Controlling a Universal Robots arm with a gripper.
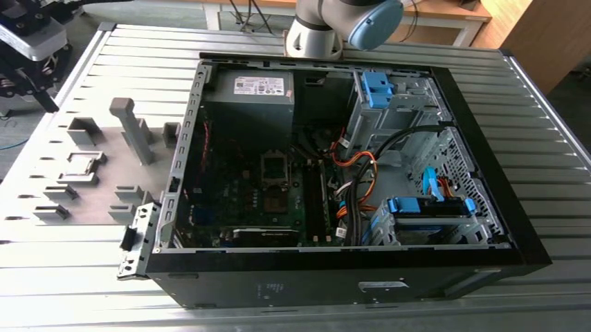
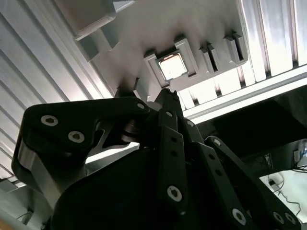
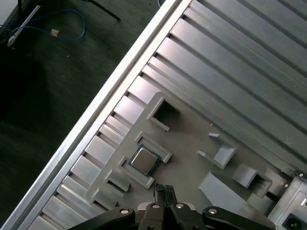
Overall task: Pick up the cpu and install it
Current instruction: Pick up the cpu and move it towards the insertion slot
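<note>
The cpu (image 3: pixel 144 160) lies flat in its little grey holder (image 3: pixel 160 148) on the grey tray (image 3: pixel 192 139). It is near the gripper (image 3: pixel 164 189), just past the tips and not touching them. The gripper's fingers are pressed together and hold nothing.

I see bright, even light on the table (image 1: pixel 554 173); the cpu (image 2: pixel 172 66) glares white in the second wrist view, the case (image 1: pixel 323 277) interior shadowed
</note>
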